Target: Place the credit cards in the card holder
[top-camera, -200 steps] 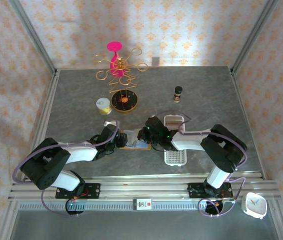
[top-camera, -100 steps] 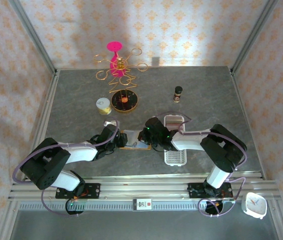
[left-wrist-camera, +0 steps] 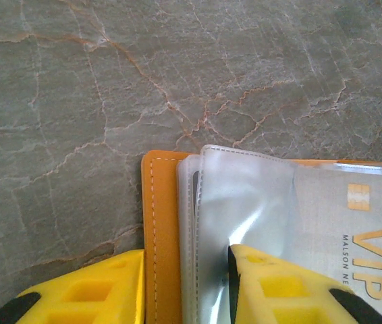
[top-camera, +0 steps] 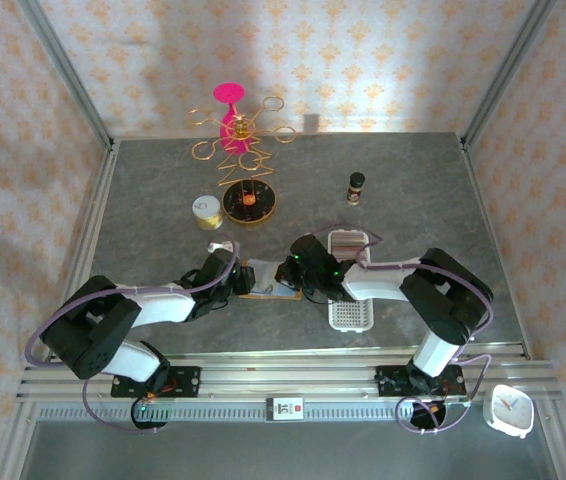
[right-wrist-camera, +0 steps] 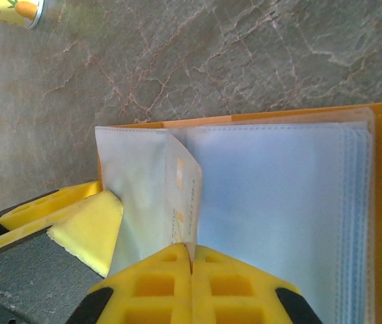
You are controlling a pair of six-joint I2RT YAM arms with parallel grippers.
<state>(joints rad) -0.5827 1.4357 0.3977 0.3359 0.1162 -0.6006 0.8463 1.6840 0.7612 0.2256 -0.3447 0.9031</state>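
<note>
The card holder (top-camera: 261, 281), an orange wallet with clear inner sleeves, lies open on the table between both arms. My left gripper (left-wrist-camera: 185, 270) has its jaws part open around the wallet's left edge (left-wrist-camera: 159, 229), with the orange cover and the sleeve edges between them. Its right finger (left-wrist-camera: 279, 283) presses into a clear sleeve. My right gripper (right-wrist-camera: 191, 260) is shut on the edge of a clear sleeve holding a pale credit card (right-wrist-camera: 185, 196) with gold lettering. The same card (left-wrist-camera: 370, 239) shows through a sleeve in the left wrist view. Other cards are hidden.
A long white slotted tray (top-camera: 351, 300) lies just right of the wallet, under the right arm. A yellow tin (top-camera: 204, 210), a gold wire stand (top-camera: 243, 170) and a small dark bottle (top-camera: 357, 186) stand farther back.
The right gripper has edged slightly over the wallet with the sleeve edge. The left arm and the wallet have stayed put.
</note>
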